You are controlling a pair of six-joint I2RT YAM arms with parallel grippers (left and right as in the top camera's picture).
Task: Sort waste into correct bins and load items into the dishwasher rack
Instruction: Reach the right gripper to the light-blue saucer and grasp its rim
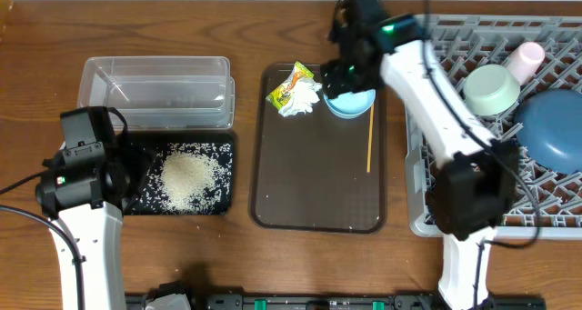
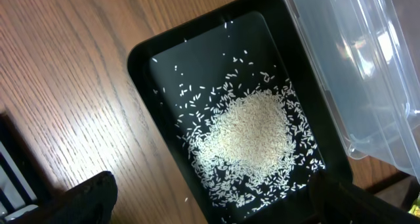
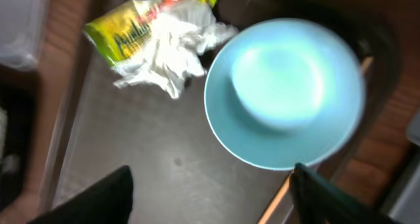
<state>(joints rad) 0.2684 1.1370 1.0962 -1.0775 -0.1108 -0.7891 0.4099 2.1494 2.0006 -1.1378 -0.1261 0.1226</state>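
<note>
left gripper point(image 2: 216, 184): jaws wide apart, empty, parked over black tray point(image 2: 151, 73)
rice point(image 2: 252, 135): heaped in black tray, so food waste looks sorted
right gripper point(image 3: 211, 175): jaws spread, nothing held, above mint bowl point(image 3: 285, 92), probably lining up a rim grasp
mint bowl: on brown serving tray point(image 3: 131, 138), not yet racked
wrapper point(image 3: 125, 30), tissue point(image 3: 167, 53): bunched beside the bowl, unbinned; clear tub point(image 1: 155, 74) likely theirs
wooden stick point(image 1: 369, 137): on the serving tray
dishwasher rack point(image 1: 555, 205): already holds second bowl point(image 1: 491, 87), pink cup point(image 1: 526, 57), blue dish point(image 1: 555, 128)
</note>
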